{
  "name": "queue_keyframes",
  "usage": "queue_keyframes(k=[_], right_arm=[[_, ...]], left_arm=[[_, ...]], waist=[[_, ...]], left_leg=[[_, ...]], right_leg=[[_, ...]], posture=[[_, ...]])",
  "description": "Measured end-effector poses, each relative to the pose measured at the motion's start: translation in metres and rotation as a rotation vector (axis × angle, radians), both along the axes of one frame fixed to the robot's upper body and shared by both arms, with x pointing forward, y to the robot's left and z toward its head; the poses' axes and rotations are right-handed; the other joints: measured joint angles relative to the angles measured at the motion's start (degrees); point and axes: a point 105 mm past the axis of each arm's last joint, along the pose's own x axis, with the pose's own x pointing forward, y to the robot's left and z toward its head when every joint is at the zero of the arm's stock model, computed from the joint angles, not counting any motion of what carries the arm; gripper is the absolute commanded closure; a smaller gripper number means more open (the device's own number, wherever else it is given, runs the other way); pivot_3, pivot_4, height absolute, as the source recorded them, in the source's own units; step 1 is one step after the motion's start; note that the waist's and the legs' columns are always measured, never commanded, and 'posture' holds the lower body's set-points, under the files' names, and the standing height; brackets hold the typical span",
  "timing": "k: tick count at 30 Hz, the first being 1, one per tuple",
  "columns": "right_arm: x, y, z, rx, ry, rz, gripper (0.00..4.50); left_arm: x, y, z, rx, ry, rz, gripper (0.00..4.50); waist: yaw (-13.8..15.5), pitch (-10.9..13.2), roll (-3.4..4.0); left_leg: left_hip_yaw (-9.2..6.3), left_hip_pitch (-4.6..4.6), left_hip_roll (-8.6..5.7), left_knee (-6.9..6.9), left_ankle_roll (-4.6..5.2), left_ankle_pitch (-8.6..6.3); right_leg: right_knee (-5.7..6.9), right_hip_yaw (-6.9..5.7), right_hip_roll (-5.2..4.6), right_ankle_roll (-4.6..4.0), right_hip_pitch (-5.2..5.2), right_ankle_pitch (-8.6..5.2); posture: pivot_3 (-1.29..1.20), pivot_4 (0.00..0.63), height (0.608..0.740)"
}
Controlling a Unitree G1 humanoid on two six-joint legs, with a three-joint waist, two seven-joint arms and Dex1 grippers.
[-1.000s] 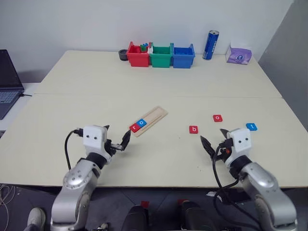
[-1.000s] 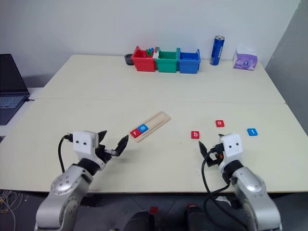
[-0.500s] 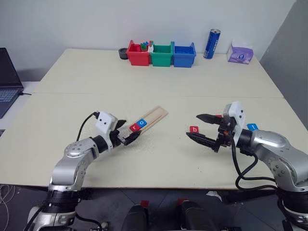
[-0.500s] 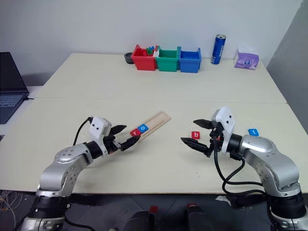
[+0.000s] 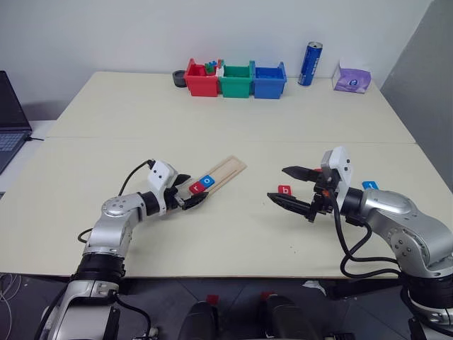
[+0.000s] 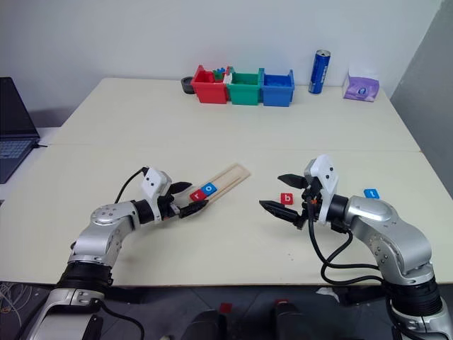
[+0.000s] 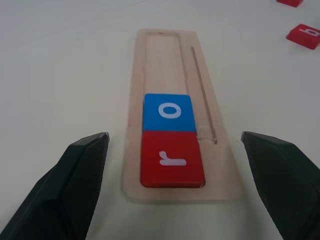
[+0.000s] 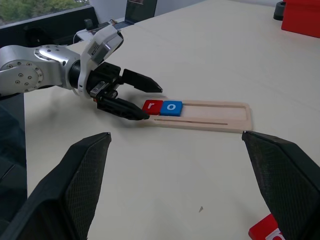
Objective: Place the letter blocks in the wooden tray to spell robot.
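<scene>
Left wrist view: wooden tray [image 7: 176, 70] on the bench [image 5: 233, 127] w/ red r block [image 7: 171, 158] at its near end, blue o block [image 7: 168, 112] touching it. Left hand [image 5: 187, 193] spread either side of that end (not touching). Right hand [image 5: 296, 190] spread wide above red b block [image 5: 284, 190]. Blue block [image 5: 369, 185] further right, nr the right arm.
</scene>
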Motion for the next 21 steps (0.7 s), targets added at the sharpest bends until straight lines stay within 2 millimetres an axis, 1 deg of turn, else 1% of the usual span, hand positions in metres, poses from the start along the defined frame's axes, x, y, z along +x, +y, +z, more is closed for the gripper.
queue_keyframes(k=[5,7,10,15,21], right_arm=[[-0.002,0.002,0.003,0.01,-0.004,0.002,0.03],[-0.002,0.003,0.003,0.011,-0.005,-0.001,0.03],[-0.002,0.003,0.003,0.011,0.001,-0.01,0.03],[-0.001,0.005,0.008,0.02,-0.01,-0.003,0.03],[-0.001,0.006,0.008,0.029,-0.002,-0.004,0.03]], left_arm=[[0.008,-0.002,0.005,0.008,-0.028,-0.007,0.0],[0.009,-0.003,0.002,0.008,-0.025,-0.012,0.0],[0.007,-0.004,-0.009,0.024,0.007,-0.026,0.0],[0.008,-0.007,-0.011,0.037,-0.007,-0.047,0.0],[0.01,-0.007,-0.013,0.063,-0.024,-0.059,0.0]], waist=[[0.01,0.0,0.0],[0.01,0.0,0.0],[-0.05,0.0,0.0],[0.0,0.0,0.0],[0.03,-0.01,0.0]], left_leg=[[0.02,0.0,-0.01,0.0,0.0,0.0],[0.01,0.0,-0.01,0.0,0.0,0.0],[0.0,0.0,0.0,-0.01,0.0,0.0],[0.0,0.01,-0.01,0.0,0.0,0.0],[0.0,0.01,-0.01,0.01,0.0,0.0]], right_leg=[[0.0,-0.01,0.0,0.0,0.0,0.0],[0.0,-0.01,0.0,0.0,0.0,0.0],[0.0,-0.01,0.0,0.0,0.0,0.0],[0.02,-0.02,0.0,0.0,0.0,0.0],[0.04,-0.02,0.0,0.0,0.0,0.0]], posture=[[0.0,0.15,0.74],[0.0,0.15,0.74],[0.0,0.15,0.74],[0.0,0.15,0.74],[0.0,0.15,0.74]])
